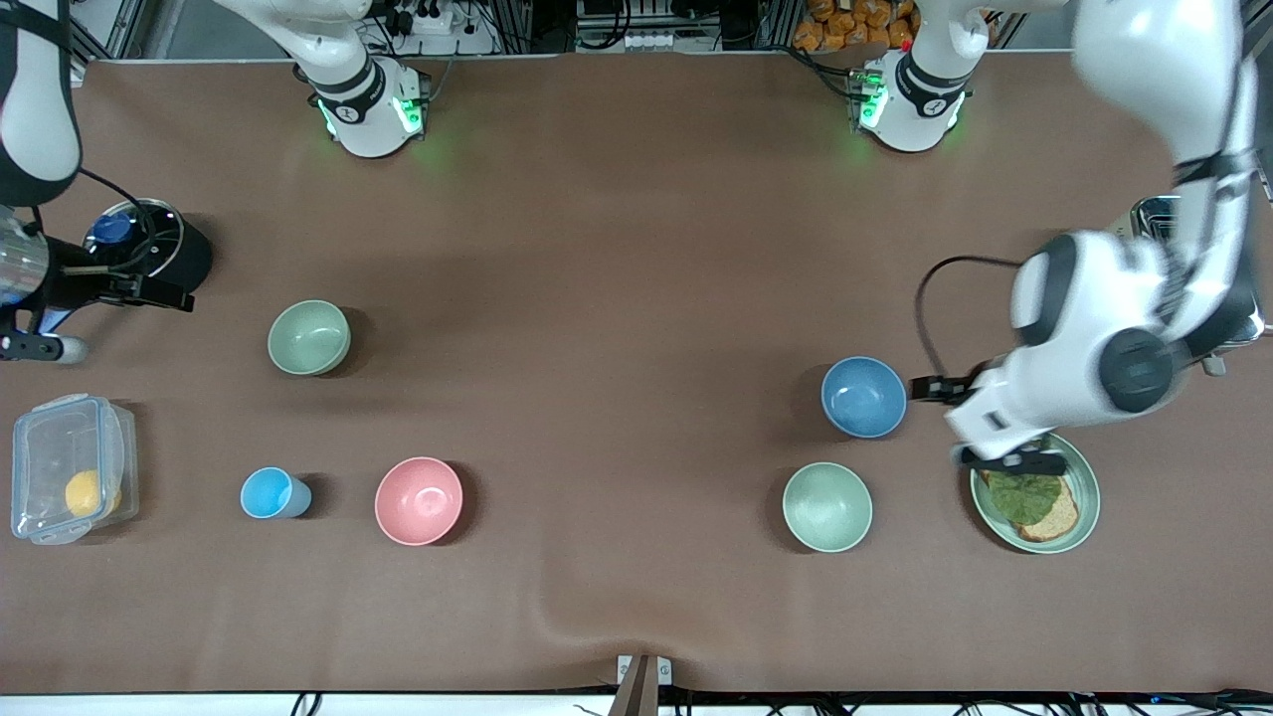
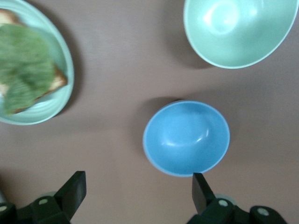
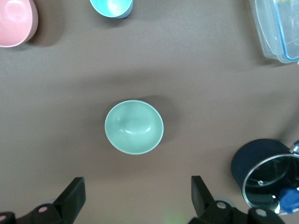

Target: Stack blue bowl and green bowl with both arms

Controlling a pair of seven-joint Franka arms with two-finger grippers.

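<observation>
The blue bowl (image 1: pixel 863 397) stands upright toward the left arm's end of the table; it also shows in the left wrist view (image 2: pixel 186 138). My left gripper (image 1: pixel 980 428) is open and empty above the table between the blue bowl and a plate, and in its wrist view (image 2: pixel 139 189) one fingertip (image 2: pixel 200 185) is close to the bowl's rim. The sage-green bowl (image 1: pixel 309 337) stands toward the right arm's end and shows in the right wrist view (image 3: pixel 134 127). My right gripper (image 1: pixel 30 318) is open and empty, high at that end of the table (image 3: pixel 138 191), apart from the green bowl.
A mint-green bowl (image 1: pixel 826 506) sits nearer the camera than the blue bowl. A green plate with bread and greens (image 1: pixel 1084 497) lies under the left hand. A pink bowl (image 1: pixel 419 500), a light-blue cup (image 1: pixel 271 493), a clear plastic box (image 1: pixel 70 482) and a dark lidded pot (image 1: pixel 149 244) stand toward the right arm's end.
</observation>
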